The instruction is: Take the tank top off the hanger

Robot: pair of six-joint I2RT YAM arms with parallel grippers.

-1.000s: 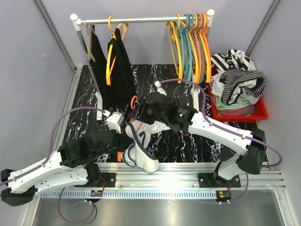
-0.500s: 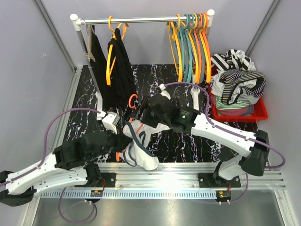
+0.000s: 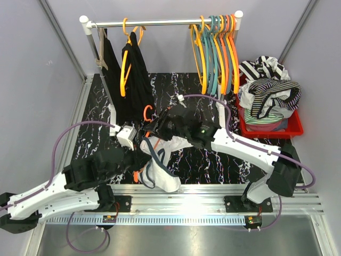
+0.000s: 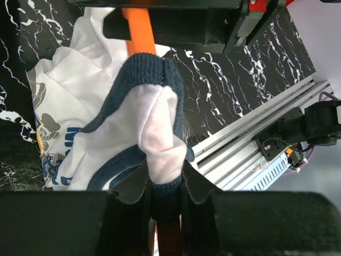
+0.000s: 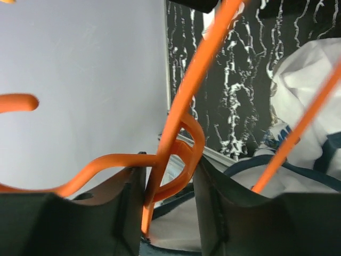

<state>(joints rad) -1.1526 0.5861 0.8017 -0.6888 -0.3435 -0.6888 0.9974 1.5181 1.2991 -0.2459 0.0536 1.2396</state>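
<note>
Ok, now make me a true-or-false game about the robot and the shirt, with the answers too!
1. The tank top is white with dark blue edging. True.
2. The left hand pinches a strap of the tank top. True.
3. The red bin is empty. False: striped clothes are piled in it.
4. The tank top hangs on the rail. False: it is held low down, away from the rail, which holds black clothes and bare hangers.
5. The orange hanger runs between the fingers of the right hand. True.
</note>
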